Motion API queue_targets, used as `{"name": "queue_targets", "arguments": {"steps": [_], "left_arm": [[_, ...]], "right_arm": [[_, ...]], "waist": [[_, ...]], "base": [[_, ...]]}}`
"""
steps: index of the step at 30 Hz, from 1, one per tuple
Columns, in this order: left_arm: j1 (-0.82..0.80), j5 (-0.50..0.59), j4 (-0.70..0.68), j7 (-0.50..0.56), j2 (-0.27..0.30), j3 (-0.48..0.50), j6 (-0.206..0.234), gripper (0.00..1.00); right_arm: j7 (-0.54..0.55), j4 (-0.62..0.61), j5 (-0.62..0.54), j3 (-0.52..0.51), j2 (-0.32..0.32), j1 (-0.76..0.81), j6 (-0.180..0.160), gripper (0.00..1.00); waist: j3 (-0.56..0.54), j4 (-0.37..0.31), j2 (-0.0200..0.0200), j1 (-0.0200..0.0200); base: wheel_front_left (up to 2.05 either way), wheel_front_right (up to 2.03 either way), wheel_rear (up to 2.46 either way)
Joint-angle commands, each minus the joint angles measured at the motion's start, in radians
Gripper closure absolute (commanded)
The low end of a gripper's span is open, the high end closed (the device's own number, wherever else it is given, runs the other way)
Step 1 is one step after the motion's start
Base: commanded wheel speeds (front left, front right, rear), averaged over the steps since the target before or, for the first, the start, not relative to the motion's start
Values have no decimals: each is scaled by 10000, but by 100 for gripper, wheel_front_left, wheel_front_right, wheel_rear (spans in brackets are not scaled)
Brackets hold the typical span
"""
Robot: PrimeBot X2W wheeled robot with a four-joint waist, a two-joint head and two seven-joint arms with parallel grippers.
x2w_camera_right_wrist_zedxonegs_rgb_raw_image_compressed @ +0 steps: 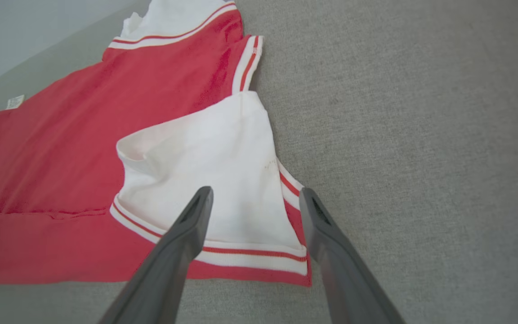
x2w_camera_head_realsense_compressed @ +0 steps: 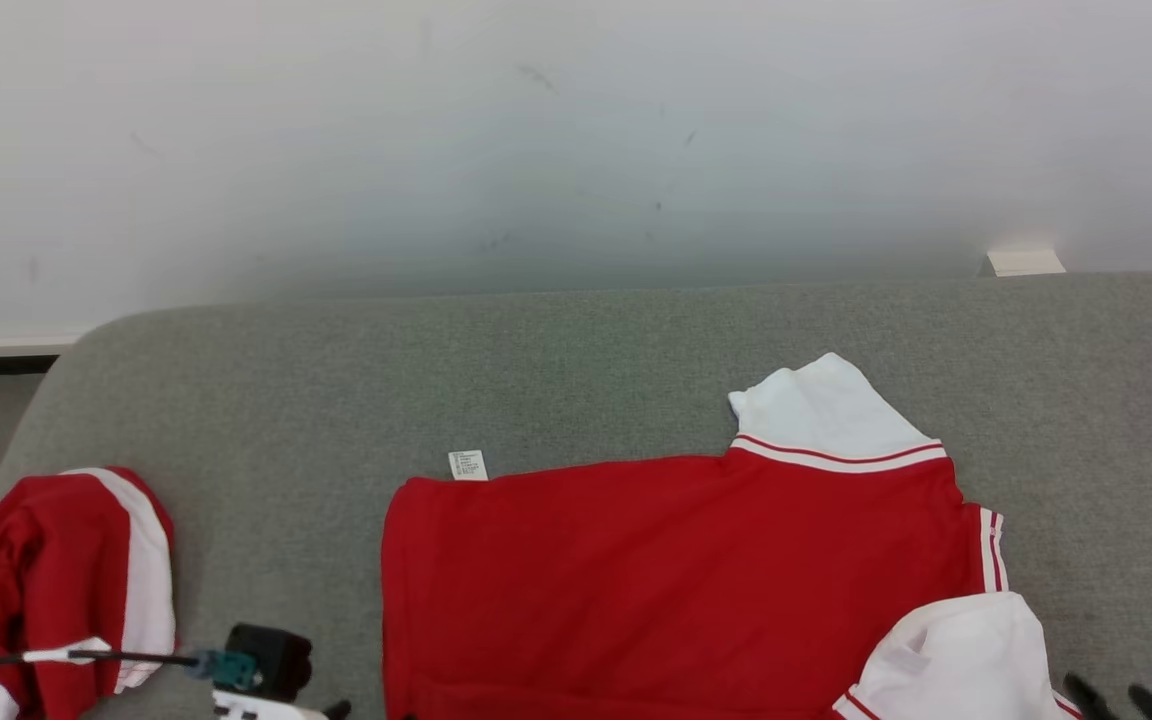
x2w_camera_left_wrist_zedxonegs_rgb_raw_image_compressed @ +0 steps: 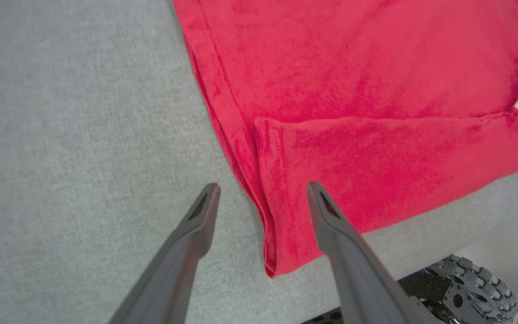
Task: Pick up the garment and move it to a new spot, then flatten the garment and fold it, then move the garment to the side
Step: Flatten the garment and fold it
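Garment (x2w_camera_head_realsense_compressed: 676, 580): red, white sleeves, part-folded | left hand (x2w_camera_left_wrist_zedxonegs_rgb_raw_image_compressed: 263, 184), right hand (x2w_camera_right_wrist_zedxonegs_rgb_raw_image_compressed: 255, 189): spread, empty

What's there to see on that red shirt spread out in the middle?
The red shirt looks like soft knit cloth, with white sleeves trimmed in red stripes. It lies spread on the grey cushion, its near edge folded over onto itself and one sleeve laid back across the body. A small white label sticks out at the far edge. Nothing grips it.
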Motion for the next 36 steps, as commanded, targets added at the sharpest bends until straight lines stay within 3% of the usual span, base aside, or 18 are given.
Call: {"name": "queue_targets", "arguments": {"steps": [1, 6, 15, 25, 36], "left_arm": [[-210, 139, -13, -136, 102, 140, 63, 0], [-944, 584, 251, -829, -47, 620, 164, 0], [-3091, 1156, 1617, -955, -800, 787, -437, 0], [-4574, 1634, 1968, -753, -1247, 545, -964, 0], [-5347, 2002, 1141, -389, -1467, 253, -1097, 0]], "right_arm": [[-106, -189, -82, -103, -37, -351, 1, 0], [-487, -516, -434, -8, -49, -1591, 1, 0], [-1151, 464, -579, 904, -616, -5253, 1, 0], [-1814, 3097, -832, 2390, -1374, -8568, 1, 0], [-1884, 6226, -275, 4267, -1904, -10993, 0, 0]], "waist": [[13, -42, 0, 0], [384, -74, 0, 0], [2234, 169, 0, 0], [3594, 909, 0, 0], [4412, 1618, 0, 0]], "base": [[0, 0, 0], [0, 0, 0], [0, 0, 0], [0, 0, 0], [0, 0, 0]]}}
